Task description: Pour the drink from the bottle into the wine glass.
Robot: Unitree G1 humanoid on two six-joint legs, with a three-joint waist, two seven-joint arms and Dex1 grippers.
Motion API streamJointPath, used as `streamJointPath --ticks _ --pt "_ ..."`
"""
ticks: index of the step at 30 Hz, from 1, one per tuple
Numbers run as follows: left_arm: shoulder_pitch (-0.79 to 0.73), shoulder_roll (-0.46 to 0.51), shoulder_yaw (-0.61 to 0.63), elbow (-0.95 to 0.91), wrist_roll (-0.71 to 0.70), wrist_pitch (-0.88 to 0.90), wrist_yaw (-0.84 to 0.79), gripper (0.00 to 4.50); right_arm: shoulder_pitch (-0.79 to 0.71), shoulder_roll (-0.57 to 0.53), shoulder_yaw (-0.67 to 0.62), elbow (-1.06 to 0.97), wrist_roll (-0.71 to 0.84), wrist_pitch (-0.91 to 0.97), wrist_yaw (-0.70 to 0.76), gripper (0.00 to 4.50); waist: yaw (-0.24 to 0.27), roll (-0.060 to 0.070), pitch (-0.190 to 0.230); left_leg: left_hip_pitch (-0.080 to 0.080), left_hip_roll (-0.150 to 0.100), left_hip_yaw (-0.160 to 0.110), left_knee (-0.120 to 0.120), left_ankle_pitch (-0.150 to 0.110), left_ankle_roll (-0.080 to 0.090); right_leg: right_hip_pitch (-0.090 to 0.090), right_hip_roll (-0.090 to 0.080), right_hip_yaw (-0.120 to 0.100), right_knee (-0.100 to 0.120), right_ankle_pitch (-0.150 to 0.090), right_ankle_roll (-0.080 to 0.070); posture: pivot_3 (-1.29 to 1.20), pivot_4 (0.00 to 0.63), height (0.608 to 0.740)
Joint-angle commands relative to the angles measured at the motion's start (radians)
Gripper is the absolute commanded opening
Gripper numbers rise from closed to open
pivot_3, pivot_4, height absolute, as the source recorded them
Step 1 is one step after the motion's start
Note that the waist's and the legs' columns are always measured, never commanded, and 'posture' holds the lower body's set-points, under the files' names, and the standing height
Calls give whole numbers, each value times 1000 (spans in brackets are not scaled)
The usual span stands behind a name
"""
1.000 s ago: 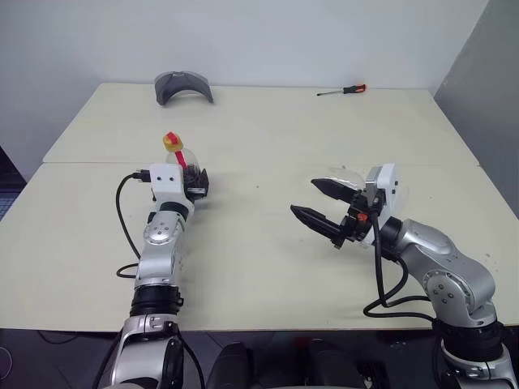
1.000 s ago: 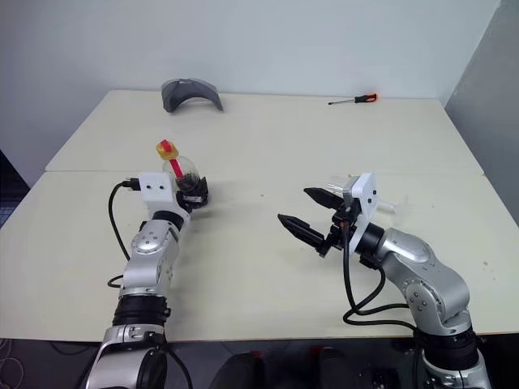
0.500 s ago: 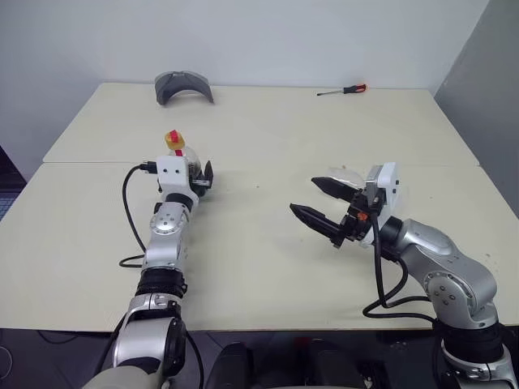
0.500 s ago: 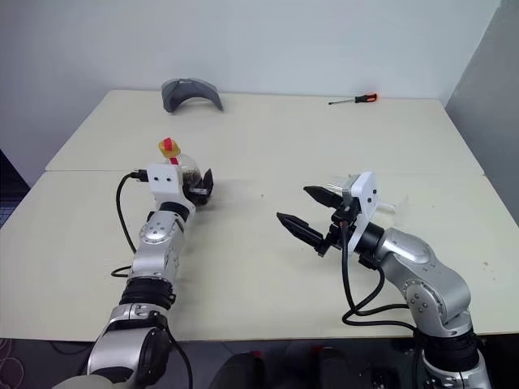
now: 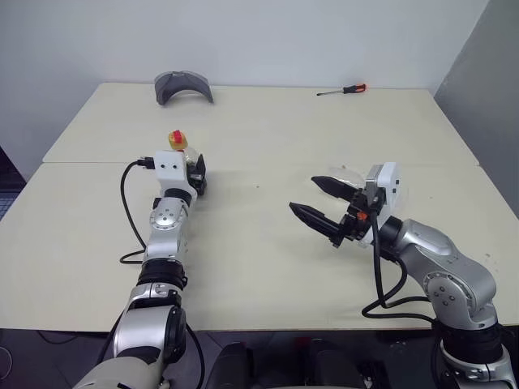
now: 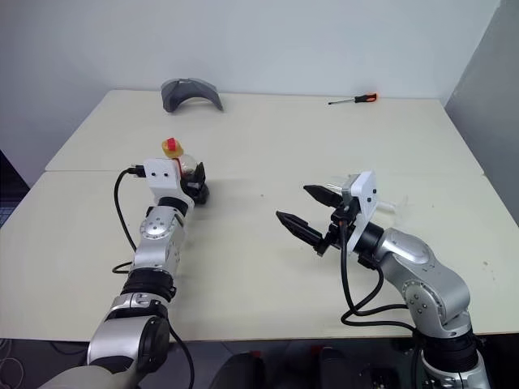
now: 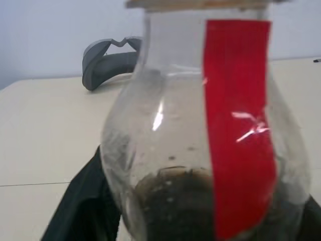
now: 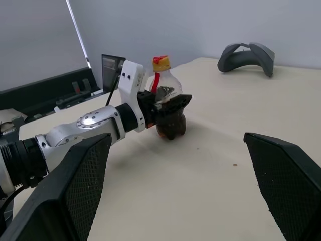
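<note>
Cream worktop (image 5: 268, 267) carries the bottle (image 5: 180, 154) at left-centre of the frame, left hand (image 5: 195, 173) fingers set about its belly, grip unconfirmed, while right hand (image 5: 319, 202) hovers spread wide, so nothing looks poured.

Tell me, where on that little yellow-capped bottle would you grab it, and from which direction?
Around the bulbous lower body of the bottle, coming in level from the robot's side. It stands upright, and the neck is narrow and capped. The left end effector already has its fingers on either side of that body.
</note>
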Motion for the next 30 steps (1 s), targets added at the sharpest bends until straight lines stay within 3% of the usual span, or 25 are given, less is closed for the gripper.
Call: streamJointPath --ticks 1,4,7,20,25,30 --pt "-28 20 4 -10 -1 -27 0 2200 -9 5 -8 -16 11 -13 -1 4500 0 0 0 0 0 0 0 0 0 0 0 0 0 0 0 0 150 740" --pt "-31 23 4 -9 1 -27 2 1643 -13 7 -7 -12 10 -13 0 4500 0 0 0 0 0 0 0 1 -2 0 0 0 0 0 0 0 150 740" --pt "-32 25 3 -13 1 -25 3 1378 -16 7 -6 -10 10 -14 1 4500 0 0 0 0 0 0 0 1 -2 0 0 0 0 0 0 0 150 740" --pt "-22 14 -14 -75 -16 45 -38 1238 -36 -5 9 8 -28 -19 -3 4500 -1 0 0 0 0 0 0 1 -2 0 0 0 0 0 0 0 150 740" --pt "21 11 -61 -251 -74 203 -186 1232 -128 -20 51 62 -108 -25 -5 4500 -1 0 0 -1 0 0 0 2 -3 -1 0 0 0 0 0 0 150 740" --pt "69 73 -147 -477 -173 401 -457 1232 -341 31 92 249 -190 -65 6 4500 -7 0 0 -1 0 0 0 2 -4 -1 0 0 1 0 0 0 150 740"
